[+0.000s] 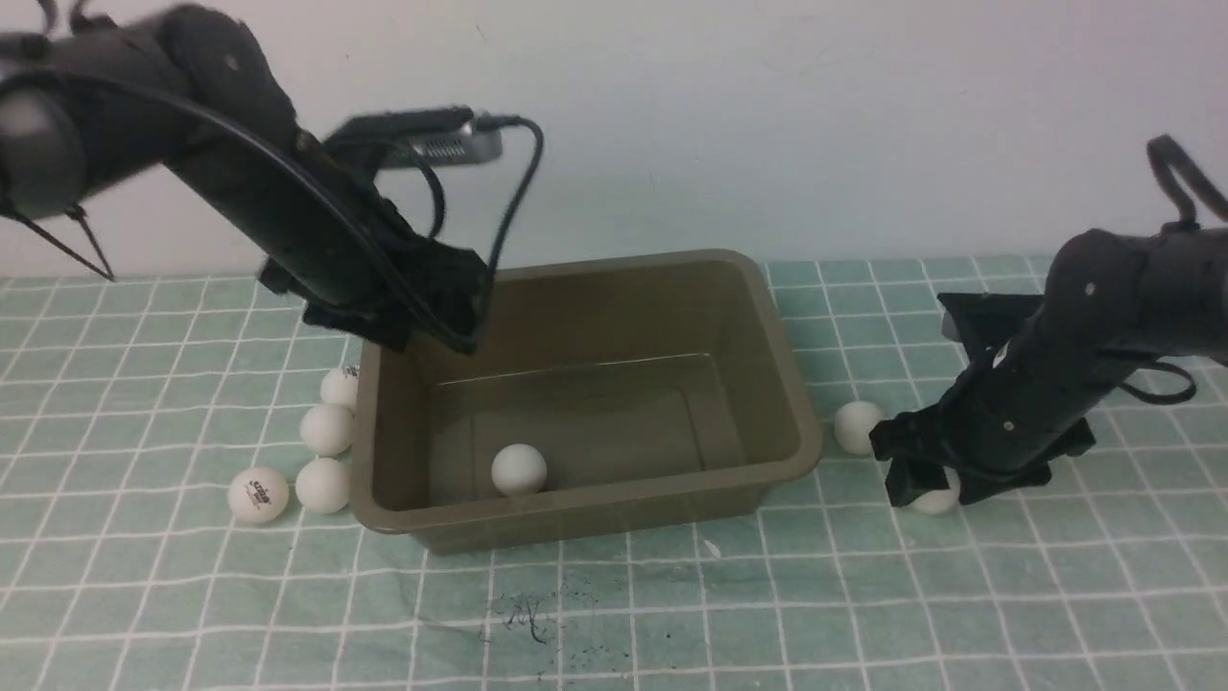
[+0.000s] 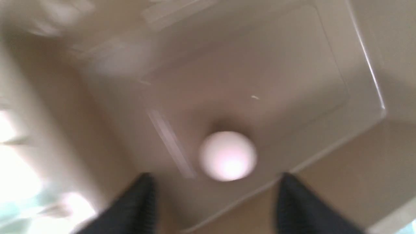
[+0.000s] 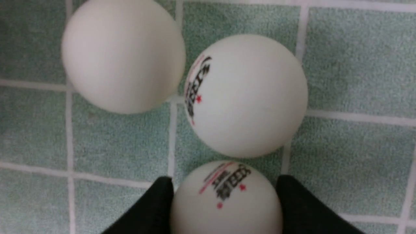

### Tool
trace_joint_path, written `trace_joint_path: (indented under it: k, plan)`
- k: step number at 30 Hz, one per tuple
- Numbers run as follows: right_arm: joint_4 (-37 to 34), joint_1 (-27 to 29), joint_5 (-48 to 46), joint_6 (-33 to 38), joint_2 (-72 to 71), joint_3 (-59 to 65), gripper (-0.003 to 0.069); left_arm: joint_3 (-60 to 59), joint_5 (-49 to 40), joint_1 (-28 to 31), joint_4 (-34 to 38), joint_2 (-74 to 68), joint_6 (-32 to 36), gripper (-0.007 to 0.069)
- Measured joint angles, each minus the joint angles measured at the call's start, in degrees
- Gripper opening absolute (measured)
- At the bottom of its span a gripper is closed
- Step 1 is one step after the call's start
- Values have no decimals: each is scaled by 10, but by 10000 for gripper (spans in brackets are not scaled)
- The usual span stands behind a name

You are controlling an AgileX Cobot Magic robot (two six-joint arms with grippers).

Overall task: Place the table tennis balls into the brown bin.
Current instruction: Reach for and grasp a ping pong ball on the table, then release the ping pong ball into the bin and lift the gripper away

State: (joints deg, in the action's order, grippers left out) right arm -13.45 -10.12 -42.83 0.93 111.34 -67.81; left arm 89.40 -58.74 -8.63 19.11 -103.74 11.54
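Note:
The brown bin (image 1: 585,518) stands mid-table with one table tennis ball (image 1: 519,469) on its floor. My left gripper (image 1: 432,317) hovers over the bin's back-left corner. In the left wrist view this gripper (image 2: 216,175) is open and empty, with the ball (image 2: 227,156) lying beyond its tips. Several balls (image 1: 327,429) lie left of the bin. My right gripper (image 1: 921,485) is down on the mat, right of the bin. Its fingers (image 3: 156,208) are open on both sides of a logo ball (image 3: 227,201). Two more balls (image 3: 247,94) lie just ahead, one plain (image 3: 123,55).
A green checked mat (image 1: 614,624) covers the table, with a pale wall behind. The plain ball (image 1: 857,426) rests between the bin's right wall and my right arm. Dark scuff marks (image 1: 523,614) show on the mat in front of the bin.

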Motion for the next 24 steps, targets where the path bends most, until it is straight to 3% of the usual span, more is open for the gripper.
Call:
trace_joint_path:
  k: [3, 8, 14, 18, 21, 24]
  plan:
    - [6, 0, -26, -1, -13, -1, 363, 16, -21, 60, -41, 53, -16, 58]
    - [0, -10, -64, -4, -117, -1, 363, 6, -100, 171, -68, 92, -5, -5]
    - [-47, -72, -32, 40, -177, -33, 363, -103, -102, 200, -73, 88, 10, -5]
    - [-64, -128, -39, 74, -127, -118, 363, -185, -27, 180, -57, 74, 34, 4]
    - [-67, -146, -57, 79, -78, -184, 370, -206, 19, 158, -53, 53, 49, 67]
    - [-64, -148, -87, 79, -39, -242, 461, -207, 69, 140, -50, 19, 53, 197]
